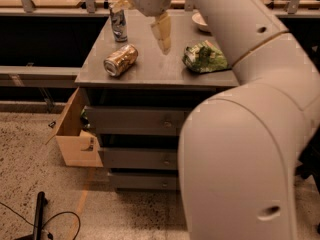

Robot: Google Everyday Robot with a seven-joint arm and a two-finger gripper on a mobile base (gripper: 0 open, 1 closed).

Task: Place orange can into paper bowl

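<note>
The orange can (120, 60) lies on its side on the grey cabinet top (150, 71), near the left front. The paper bowl (199, 21) sits at the back right and is partly hidden behind my arm. My gripper (141, 26) hangs above the middle of the top, to the right of and behind the can and not touching it. It is open and empty. One pale finger (163, 33) points down and the other (120, 4) is spread out to the left.
A tall slim silver-blue can (118, 24) stands behind the orange can. A green crumpled bag (204, 58) lies at the right. An open cardboard box stands at the cabinet's lower left. My arm (240, 134) fills the right side. A cable (45, 219) lies on the floor.
</note>
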